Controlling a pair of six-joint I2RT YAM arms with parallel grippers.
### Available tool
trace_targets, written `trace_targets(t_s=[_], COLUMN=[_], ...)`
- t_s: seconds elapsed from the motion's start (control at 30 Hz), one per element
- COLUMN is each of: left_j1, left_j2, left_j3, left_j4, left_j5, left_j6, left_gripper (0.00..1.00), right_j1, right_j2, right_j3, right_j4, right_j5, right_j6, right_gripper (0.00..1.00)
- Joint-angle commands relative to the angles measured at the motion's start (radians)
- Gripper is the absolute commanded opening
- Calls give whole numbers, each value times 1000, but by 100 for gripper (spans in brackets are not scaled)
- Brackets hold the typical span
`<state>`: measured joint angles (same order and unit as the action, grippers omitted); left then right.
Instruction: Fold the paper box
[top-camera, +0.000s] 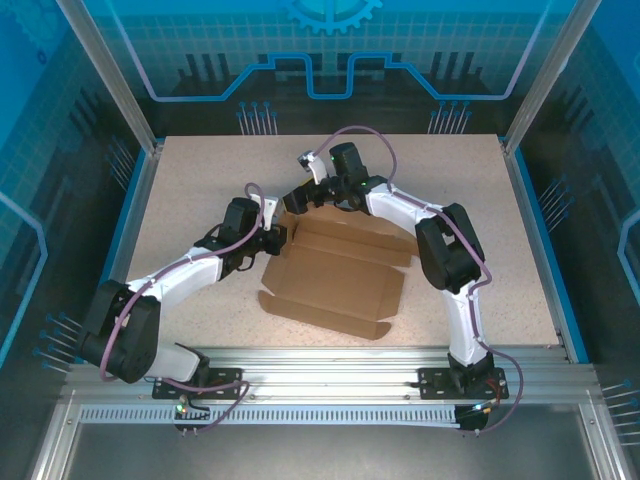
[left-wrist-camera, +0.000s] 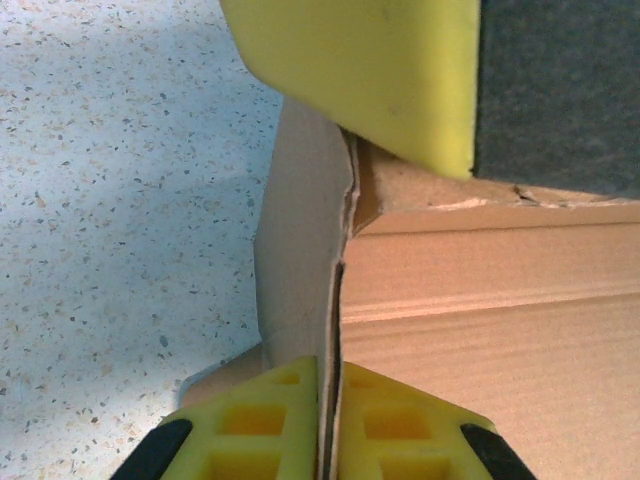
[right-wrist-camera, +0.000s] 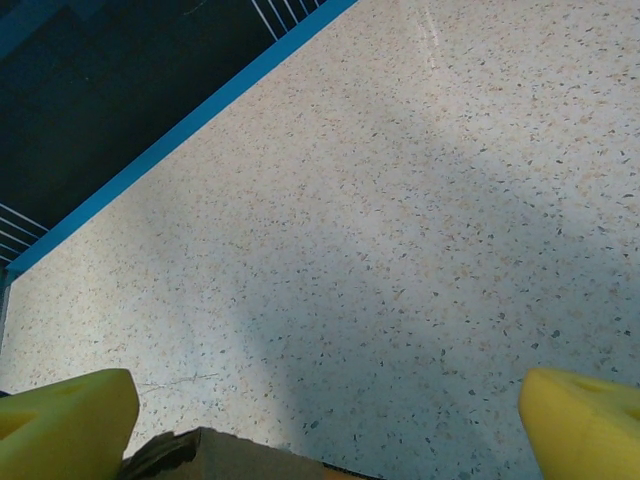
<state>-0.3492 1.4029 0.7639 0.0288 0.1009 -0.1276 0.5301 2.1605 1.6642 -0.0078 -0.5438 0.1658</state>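
Left wrist: pincer (left-wrist-camera: 328, 378) on paper box (left-wrist-camera: 480, 330)

Brown cardboard paper box (top-camera: 335, 283), partly folded, mid-table, far flaps raised

Top camera overhead — wrist cameras close, all sharing table (top-camera: 180, 190).
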Motion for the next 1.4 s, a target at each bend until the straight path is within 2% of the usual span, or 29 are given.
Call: trace_targets(t_s=[0.0,0.2,0.43,0.53,0.7,0.93,1.07,1.37], left_j1=[-16,-15,-16,-16,-8,70,119,165], left_j2=[-18,-39,-61,-83,-140,-215,-234,-169], left_j3=[24,40,96,118,122,61,17,-51], left_j4=[-52,-65,-104,-129,-185,-175,-141,-54], left_j5=[27,33,48,63,74,147,175,197], left_j6=[13,11,11,21,47,-14,-26,3], left_gripper=[10,15,21,29,32,43,43,44], right_j1=[8,-25,-27,-28,-27,-27,-27,-27], right_j2=[40,8,-4,-4,-2,-5,-5,-4], right_j3=[-40,-71,-80,-86,-88,-87,-86,-83], right_j4=[-21,36,7,9,8,7,3,-1], right_j5=[-19,-75,-51,-47,-43,-47,-48,-50], right_j6=[30,90,64,63,61,60,58,60], right_gripper=[98,97,95,95,95,95,95,95])
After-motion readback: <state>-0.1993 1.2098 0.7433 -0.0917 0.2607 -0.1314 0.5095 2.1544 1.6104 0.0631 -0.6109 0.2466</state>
